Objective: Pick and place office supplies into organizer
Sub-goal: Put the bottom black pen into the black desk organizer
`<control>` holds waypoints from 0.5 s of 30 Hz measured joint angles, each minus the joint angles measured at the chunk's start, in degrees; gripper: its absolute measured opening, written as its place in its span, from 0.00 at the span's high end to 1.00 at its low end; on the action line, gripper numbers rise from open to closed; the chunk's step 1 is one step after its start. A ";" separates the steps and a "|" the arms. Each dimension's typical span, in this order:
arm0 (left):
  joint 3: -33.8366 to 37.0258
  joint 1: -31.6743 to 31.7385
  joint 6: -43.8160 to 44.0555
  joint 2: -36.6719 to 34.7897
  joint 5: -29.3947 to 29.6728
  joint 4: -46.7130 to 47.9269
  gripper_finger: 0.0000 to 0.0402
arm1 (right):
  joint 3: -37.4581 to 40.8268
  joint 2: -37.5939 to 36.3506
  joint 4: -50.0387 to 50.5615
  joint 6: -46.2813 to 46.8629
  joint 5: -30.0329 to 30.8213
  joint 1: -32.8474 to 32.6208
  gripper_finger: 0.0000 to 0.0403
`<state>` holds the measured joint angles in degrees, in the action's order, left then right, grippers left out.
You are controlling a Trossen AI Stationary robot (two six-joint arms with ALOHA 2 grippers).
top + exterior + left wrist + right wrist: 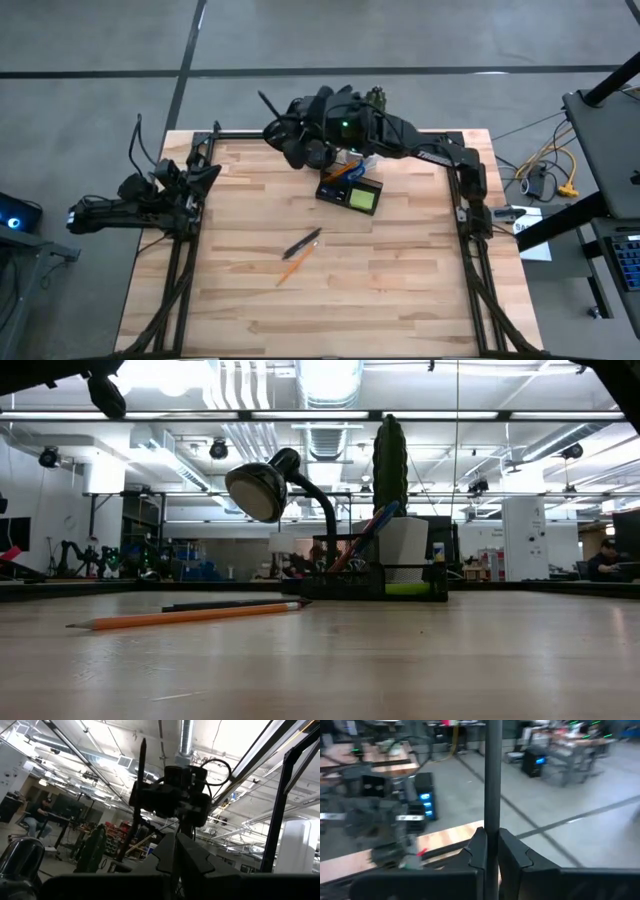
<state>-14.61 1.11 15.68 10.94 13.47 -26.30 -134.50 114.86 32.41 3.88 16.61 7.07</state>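
My right gripper [282, 125] is raised over the table's far edge, left of the organizer, and shut on a dark pen [266, 104]. The dark organizer [350, 190] stands on the table at far centre. It holds a lime-green sticky pad [362, 197] and orange pencils [345, 170] that lean out of it. A second dark pen [302, 242] and an orange pencil [293, 265] lie flat mid-table. In the low view they are the pen [235, 603] and pencil [180, 618] in front of the organizer [380, 575]. My left gripper [176, 857] is shut and parked at the left edge. My right gripper pinches the dark pen's shaft [492, 820] between its two fingers [479, 851], which lie across it. A long part of the pen sticks out past the fingers. The pen is lifted clear of the table.
A black desk lamp [270, 485] and a white pot with a cactus [390, 460] stand at the far edge behind the organizer. The right arm [420, 145] stretches along the far edge. Bare wood lies on the near half of the table [400, 300].
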 joint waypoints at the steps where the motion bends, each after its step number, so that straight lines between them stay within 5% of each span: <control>1: 0.00 -0.01 0.00 -0.10 0.00 -0.11 1.00 | 0.02 -0.43 0.08 -1.08 1.64 -0.47 0.97; 8: 0.00 0.01 0.04 -0.39 0.00 -0.20 1.00 | 0.04 -3.86 -0.25 -4.64 8.85 -4.26 0.97; 15: 0.00 0.01 0.07 -0.35 0.00 -0.05 1.00 | 0.26 -6.00 -3.92 0.38 -6.44 -6.81 0.97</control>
<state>-14.61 1.12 15.75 10.59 13.47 -26.35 -134.23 108.86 28.49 4.27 10.17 0.27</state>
